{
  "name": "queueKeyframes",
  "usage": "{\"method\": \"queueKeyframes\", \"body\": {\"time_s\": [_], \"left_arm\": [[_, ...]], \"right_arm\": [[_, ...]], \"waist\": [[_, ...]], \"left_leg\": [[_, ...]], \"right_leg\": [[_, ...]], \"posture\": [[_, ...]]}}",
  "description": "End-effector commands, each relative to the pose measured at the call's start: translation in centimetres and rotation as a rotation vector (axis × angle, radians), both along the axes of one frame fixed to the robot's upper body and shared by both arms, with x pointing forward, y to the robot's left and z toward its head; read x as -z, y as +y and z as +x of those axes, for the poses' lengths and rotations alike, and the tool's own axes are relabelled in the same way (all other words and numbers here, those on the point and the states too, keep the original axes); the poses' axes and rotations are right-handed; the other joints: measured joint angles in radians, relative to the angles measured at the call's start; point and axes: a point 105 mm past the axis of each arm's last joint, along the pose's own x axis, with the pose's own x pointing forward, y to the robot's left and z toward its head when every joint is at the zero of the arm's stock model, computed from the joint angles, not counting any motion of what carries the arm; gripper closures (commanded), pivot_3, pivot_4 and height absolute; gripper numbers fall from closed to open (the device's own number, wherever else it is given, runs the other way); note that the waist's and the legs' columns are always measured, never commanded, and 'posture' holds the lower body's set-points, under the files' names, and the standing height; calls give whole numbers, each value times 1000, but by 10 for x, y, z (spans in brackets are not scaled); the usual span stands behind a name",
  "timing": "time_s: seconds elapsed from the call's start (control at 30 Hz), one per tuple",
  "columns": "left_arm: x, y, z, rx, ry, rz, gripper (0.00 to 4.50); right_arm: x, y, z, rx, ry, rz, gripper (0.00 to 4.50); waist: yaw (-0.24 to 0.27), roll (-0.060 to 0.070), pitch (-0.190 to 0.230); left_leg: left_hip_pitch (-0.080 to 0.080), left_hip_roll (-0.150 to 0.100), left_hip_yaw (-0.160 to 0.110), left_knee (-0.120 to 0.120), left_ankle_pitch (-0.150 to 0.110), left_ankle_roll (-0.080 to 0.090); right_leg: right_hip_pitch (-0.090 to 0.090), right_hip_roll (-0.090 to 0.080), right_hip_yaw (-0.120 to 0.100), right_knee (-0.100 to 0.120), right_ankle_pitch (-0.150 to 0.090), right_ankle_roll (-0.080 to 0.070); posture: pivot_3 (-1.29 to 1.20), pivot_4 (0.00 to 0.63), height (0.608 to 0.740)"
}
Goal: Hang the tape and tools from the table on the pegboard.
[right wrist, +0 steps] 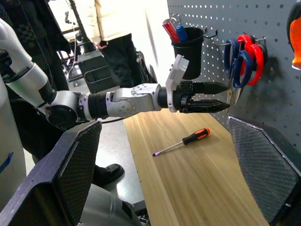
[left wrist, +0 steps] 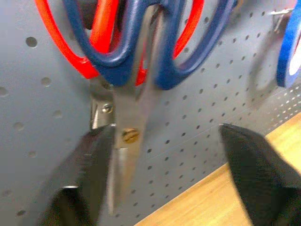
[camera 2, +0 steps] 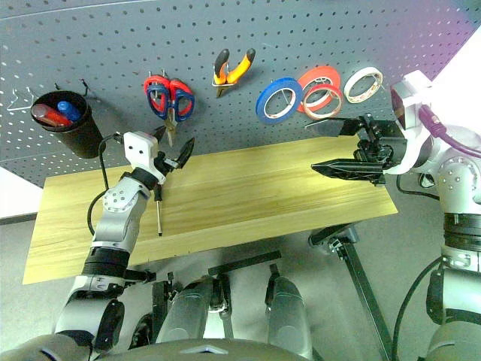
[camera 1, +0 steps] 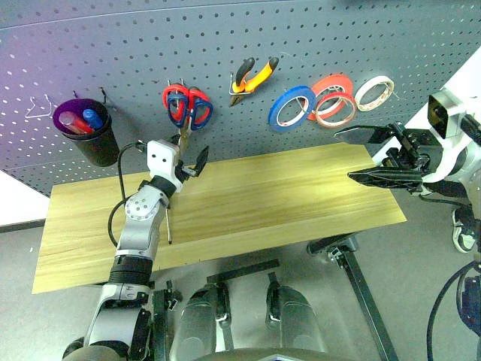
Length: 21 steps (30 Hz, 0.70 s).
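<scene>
Left wrist view: left claw point(left wrist: 164, 179) open w/ blue scissors point(left wrist: 141, 56) at 12 o'clock; brushing them could unhook them.

My bench point(camera 1: 301, 195) was a long top of light yellowish wood. One slim screwdriver point(right wrist: 182, 141) lay flat on it, dark-handled with an orange end, near its left half.

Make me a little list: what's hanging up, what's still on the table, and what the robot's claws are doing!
hanging on pegboard: blue-handled scissors, red-handled scissors, pliers, blue tape, red tapes, white tape, black cup
on table: screwdriver
left claw: open, beside the blue-handled scissors' blades
right claw: open, holding nothing
</scene>
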Motion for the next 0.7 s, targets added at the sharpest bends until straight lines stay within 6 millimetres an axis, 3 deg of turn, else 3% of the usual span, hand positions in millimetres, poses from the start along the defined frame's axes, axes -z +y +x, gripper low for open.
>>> {"method": "queueKeyframes", "body": {"time_s": [0.03,0.17,0.47,0.57,0.7], "left_arm": [[-8,4,-6,-13,-41,3,14],[-1,3,-19,24,-21,-2,14],[2,22,-45,-53,-2,31,14],[10,29,-51,-88,32,39,14],[40,41,-62,-143,169,4,14]], "right_arm": [[-12,-1,-5,-4,-59,11,0],[-12,-2,-4,0,-59,13,0],[-13,0,-6,-24,-50,30,0],[-9,3,-4,-31,-53,37,0],[-7,6,-3,-52,-64,44,0]], "waist": [[0,0,0],[-1,0,0],[1,0,0],[2,0,0],[2,0,0]], "left_leg": [[0,0,0,0,0,0],[0,0,0,0,0,0],[0,0,0,0,0,0],[0,0,0,0,-1,1],[0,0,0,0,-1,2]], "right_leg": [[0,0,0,0,0,0],[0,0,0,0,0,0],[0,0,0,0,0,0],[0,0,0,-1,0,0],[-1,0,0,-1,0,0]], "posture": [[-123,220,723],[-119,223,723],[-99,227,723],[-87,229,723],[-75,235,723]]}}
